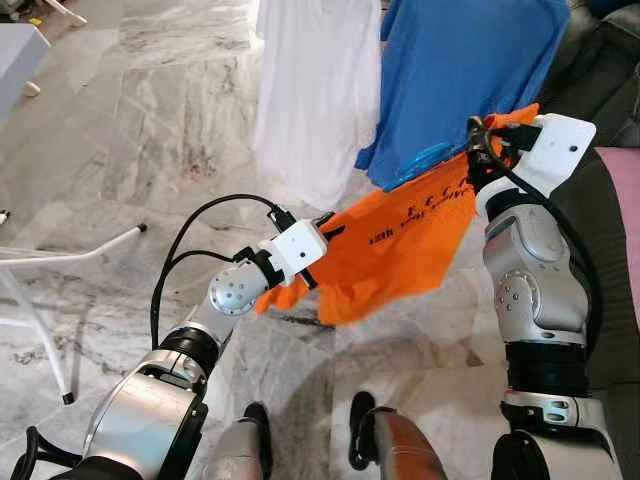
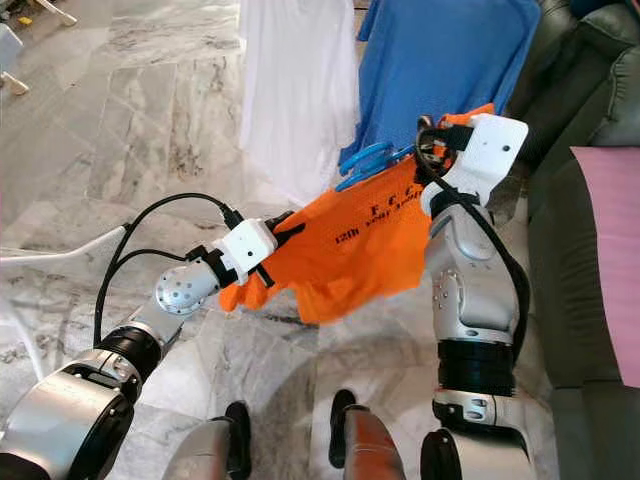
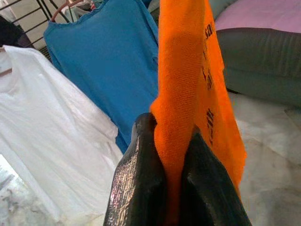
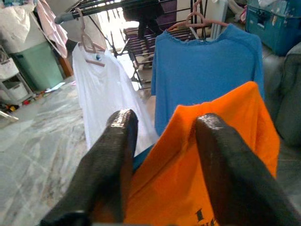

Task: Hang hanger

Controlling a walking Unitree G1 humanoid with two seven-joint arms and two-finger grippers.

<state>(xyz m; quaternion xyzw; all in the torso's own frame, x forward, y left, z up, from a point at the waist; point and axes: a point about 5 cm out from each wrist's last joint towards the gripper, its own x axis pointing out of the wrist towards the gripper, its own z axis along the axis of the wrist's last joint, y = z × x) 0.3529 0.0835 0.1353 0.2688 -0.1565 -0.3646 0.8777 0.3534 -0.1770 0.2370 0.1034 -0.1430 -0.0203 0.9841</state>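
Between the two arms hangs an orange shirt (image 1: 390, 245), stretched out over the marble floor (image 1: 150, 120). At about 9 o'clock the left hand (image 3: 175, 188) pinches its hem tight. At 2 o'clock the right hand (image 4: 162, 165) is open at the top, fingers spread around the cloth. A blue hanger (image 2: 365, 165) peeks out there, probably kept high for the rack (image 4: 117, 7).
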